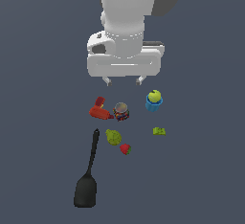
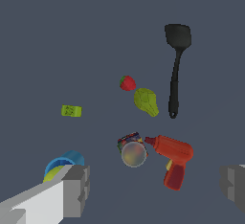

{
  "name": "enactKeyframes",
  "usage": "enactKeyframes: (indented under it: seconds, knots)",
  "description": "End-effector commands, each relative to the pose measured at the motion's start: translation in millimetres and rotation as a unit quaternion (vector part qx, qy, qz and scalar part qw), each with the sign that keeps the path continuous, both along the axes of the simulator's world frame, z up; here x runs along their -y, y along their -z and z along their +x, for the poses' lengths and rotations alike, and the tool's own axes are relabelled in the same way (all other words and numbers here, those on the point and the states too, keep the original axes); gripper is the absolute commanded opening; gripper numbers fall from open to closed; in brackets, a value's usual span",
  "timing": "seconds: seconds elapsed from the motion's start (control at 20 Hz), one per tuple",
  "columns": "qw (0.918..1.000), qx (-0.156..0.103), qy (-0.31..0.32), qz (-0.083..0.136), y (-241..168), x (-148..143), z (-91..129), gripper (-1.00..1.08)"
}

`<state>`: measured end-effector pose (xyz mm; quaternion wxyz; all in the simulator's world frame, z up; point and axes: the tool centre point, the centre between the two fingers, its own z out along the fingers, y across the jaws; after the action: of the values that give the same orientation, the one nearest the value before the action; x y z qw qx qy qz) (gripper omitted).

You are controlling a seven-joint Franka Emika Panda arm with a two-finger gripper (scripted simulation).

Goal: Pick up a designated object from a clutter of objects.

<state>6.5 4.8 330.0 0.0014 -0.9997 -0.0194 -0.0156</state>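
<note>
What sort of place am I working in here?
A simulated test scene, apparently: a bare grey floor without walls, with unrelated small items scattered on it, such as a spatula, red drill and strawberry.

Black spatula [image 2: 175, 65] beside green pear [image 2: 146, 101]; hand [image 2: 155, 187] spread.

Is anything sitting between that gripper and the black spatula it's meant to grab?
Yes. The open gripper hangs above the red tool and jar, which lie between it and the spatula. The pear sits close beside the handle.
</note>
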Motion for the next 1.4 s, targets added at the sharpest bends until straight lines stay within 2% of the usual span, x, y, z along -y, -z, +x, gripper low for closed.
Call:
enactKeyframes:
  seconds: [0.0, 0.45, 0.85, 1.35]
  knots:
    - [1.0000, 0.000, 0.000, 0.000, 0.0, 0.0, 0.0, 1.00]
    - [0.9999, 0.010, 0.005, 0.012, -7.4, 0.1, 5.3, 1.00]
    - [0.9999, 0.009, 0.005, 0.012, -4.2, 2.2, 9.8, 1.00]
    - [0.9999, 0.006, 0.007, 0.013, 22.1, 20.1, 43.5, 1.00]
